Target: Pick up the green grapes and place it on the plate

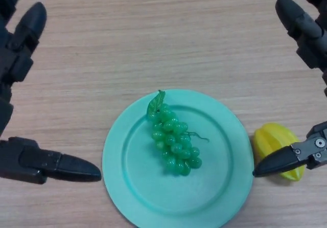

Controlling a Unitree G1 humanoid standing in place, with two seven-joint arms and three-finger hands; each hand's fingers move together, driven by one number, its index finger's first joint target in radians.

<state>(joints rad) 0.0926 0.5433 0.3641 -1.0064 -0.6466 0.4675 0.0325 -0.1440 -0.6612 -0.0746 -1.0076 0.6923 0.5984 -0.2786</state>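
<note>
A bunch of green grapes (173, 142) with a small leaf lies in the middle of a mint-green plate (225, 187) at the lower centre of the head view. My left hand (25, 49) shows at the left edge, fingers straight and spread, holding nothing. At the right edge, my right hand (306, 28) is likewise open, with its thumb tip beside the plate's right rim. Both hands are apart from the grapes.
A yellow star fruit (273, 141) lies on the wooden table (153, 33) just right of the plate, partly under my right thumb.
</note>
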